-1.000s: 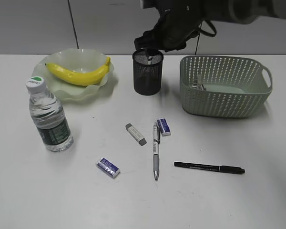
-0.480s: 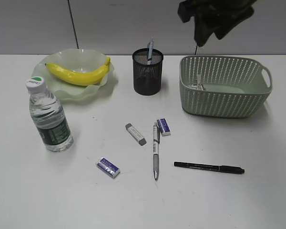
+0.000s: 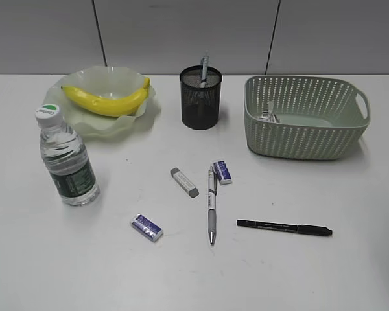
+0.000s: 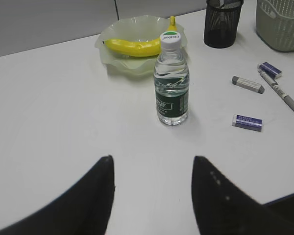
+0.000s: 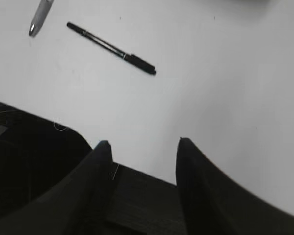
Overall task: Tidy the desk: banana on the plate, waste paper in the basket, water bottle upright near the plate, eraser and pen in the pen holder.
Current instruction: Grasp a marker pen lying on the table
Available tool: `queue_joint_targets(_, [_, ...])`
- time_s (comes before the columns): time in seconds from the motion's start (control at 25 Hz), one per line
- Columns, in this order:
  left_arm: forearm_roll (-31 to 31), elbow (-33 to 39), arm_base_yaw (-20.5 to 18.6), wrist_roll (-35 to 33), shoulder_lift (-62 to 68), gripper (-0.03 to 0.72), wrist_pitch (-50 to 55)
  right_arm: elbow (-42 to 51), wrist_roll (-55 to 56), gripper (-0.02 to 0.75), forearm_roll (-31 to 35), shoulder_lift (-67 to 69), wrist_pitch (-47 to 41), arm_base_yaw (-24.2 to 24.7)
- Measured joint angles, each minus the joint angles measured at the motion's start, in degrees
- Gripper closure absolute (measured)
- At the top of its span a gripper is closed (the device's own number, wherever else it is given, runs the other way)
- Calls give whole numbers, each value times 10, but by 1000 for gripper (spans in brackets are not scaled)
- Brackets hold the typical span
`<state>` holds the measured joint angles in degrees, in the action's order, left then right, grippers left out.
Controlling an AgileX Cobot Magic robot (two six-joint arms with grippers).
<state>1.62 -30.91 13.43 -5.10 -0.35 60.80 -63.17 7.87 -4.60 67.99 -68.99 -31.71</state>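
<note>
On the desk (image 3: 39, 259) front, a black pen (image 3: 284, 227) lies crosswise, cap end rightward. Both claws hang spread and empty: left gripper (image 4: 153, 196) facing the upright water bottle (image 4: 171, 83), right gripper (image 5: 142, 183) near the desk edge.

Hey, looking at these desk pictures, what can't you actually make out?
- Basket contents: exterior view, the near wall hides most of what lies inside.
- Pen holder: left wrist view, its top is cut off by the frame edge.
- Silver pen: right wrist view, only the tip shows.
- Eraser print: too small.
</note>
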Motion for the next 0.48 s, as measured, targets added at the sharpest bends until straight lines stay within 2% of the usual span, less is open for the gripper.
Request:
queue_joint_targets(0.28, [0, 0, 0, 0, 0, 306, 0, 209, 0, 387, 7, -308, 3, 0])
queue_joint_targets(0.48, [0, 0, 0, 0, 0, 306, 0, 302, 0, 387, -9, -511, 26, 0])
